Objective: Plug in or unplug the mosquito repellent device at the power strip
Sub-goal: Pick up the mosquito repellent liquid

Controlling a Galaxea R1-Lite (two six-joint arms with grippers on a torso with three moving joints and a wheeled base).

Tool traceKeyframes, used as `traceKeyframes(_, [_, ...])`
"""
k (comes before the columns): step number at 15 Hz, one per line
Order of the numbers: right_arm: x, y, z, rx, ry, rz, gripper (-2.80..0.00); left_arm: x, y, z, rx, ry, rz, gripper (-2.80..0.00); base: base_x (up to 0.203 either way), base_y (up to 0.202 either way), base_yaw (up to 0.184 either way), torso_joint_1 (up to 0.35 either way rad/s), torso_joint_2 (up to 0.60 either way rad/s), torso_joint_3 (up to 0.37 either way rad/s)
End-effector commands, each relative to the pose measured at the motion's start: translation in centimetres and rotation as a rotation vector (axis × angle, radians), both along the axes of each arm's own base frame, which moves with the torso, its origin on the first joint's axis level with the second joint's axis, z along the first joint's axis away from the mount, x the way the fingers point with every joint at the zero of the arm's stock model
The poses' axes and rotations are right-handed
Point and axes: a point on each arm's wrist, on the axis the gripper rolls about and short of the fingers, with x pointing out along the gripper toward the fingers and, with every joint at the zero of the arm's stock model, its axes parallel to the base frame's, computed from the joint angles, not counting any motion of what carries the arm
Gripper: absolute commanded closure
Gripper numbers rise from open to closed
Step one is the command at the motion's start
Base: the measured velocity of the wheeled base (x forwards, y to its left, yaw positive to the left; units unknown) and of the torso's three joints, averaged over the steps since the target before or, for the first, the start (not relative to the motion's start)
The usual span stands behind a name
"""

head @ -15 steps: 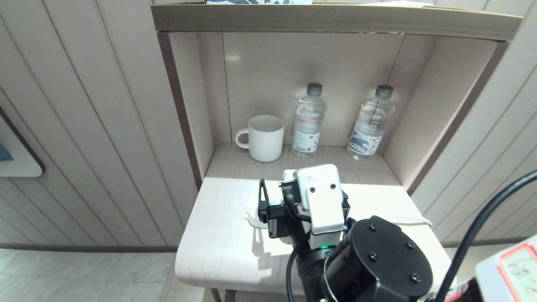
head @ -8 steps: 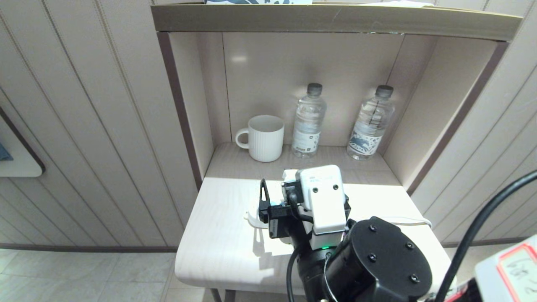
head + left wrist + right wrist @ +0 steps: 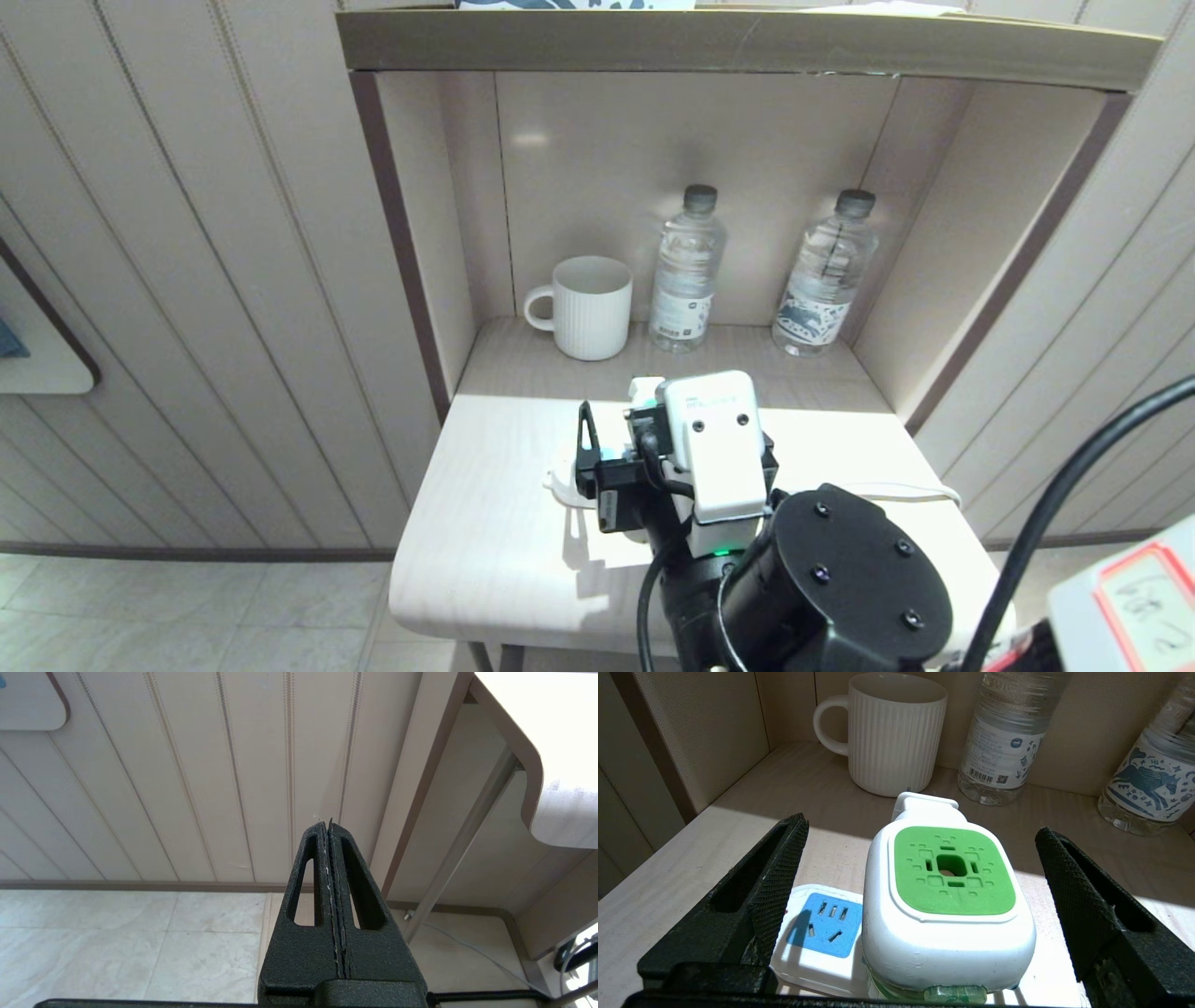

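The right hand (image 3: 920,896) is positioned over the near part of the worktop (image 3: 485,523), with both fingers spread wide and nothing gripped. In the right wrist view the mosquito repellent device (image 3: 948,910) sits directly between the two fingers, well apart from each, its green top facing the camera. The device stands on the power strip (image 3: 817,933), and appears seated in a socket, though the plug itself is hidden beneath the body. One free light-blue socket face is visible just beside the device, on the side toward the left finger (image 3: 761,891).

The device is centred in the gap, so closing should bring the fingers against its two opposite white side walls. The strip's length runs across the line of approach, roughly finger to finger; its far end is hidden by the device. Judged from this alignment, the step in hand is a grasp for unplugging, with the pull directed straight up and away from the strip.

The left hand (image 3: 330,830) is parked beside the worktop, facing the wall panelling, fingers pressed together and empty. The right hand is the nearer one.
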Motion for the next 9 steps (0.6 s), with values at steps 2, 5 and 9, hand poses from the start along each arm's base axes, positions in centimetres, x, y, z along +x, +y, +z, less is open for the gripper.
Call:
traceKeyframes(2, [0.25,-0.28,0.33,0.038,-0.020,-0.016,-2.80,0.00,0.00,0.00,0.000,0.001,0.000,0.00,0.000,0.000,0.000,0.000,0.00,0.000])
traceKeyframes(5, [0.28,-0.23,0.35,0.036,-0.021,-0.016,-2.80,0.01,0.00,0.00,0.000,0.002,0.000,0.00,0.000,0.000,0.000,0.000,0.00,0.000])
traceKeyframes(9, [0.31,-0.17,0.00,0.022,-0.015,-0.017,0.00,0.00,0.00,0.00,0.000,0.000,0.000,0.00,0.000,0.000,0.000,0.000,0.00,0.000])
